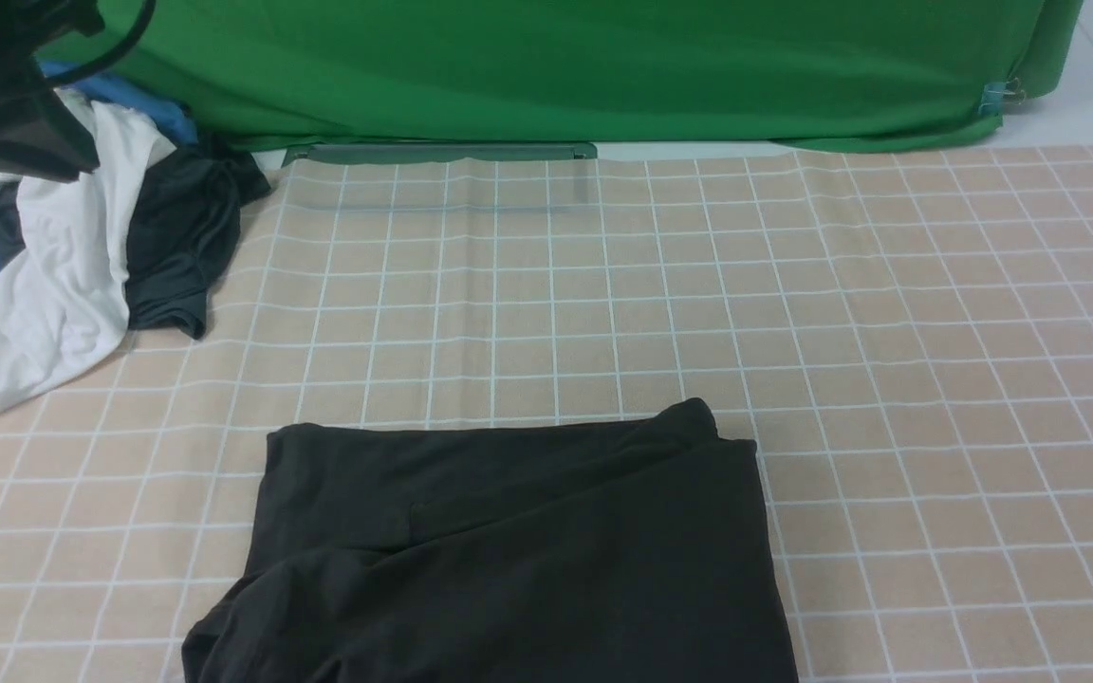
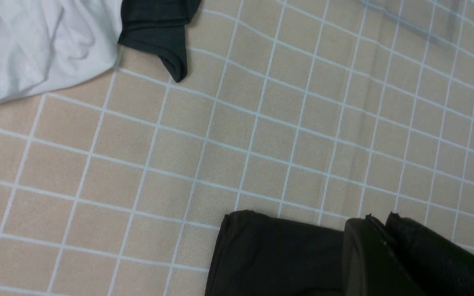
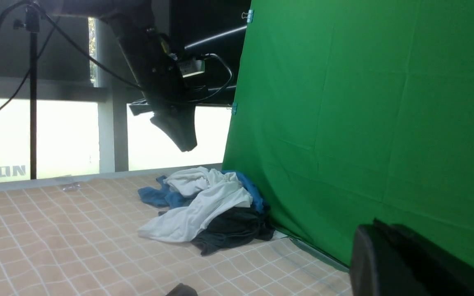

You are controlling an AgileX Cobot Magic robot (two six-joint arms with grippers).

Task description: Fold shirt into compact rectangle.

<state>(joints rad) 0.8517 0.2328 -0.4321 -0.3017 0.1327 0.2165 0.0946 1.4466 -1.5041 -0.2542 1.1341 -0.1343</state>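
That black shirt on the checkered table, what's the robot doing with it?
The robot is folding it. The black shirt lies near the robot's edge of the checkered tablecloth, already folded into a rough rectangle, though its near left corner bulges out. Neither arm holds it right now. The left tool is shut and raised over a pile of clothes in the far left corner, by the green backdrop. The right tool is also shut and holds nothing.

On my feed, the folded black cotton shirt (image 1: 509,550) was plain, no print showing. The table's beige cloth (image 1: 888,379) carried a white grid. The backdrop sheet (image 1: 603,66) was solid green; the heaped garments (image 1: 63,256) were white, dark grey and blue.
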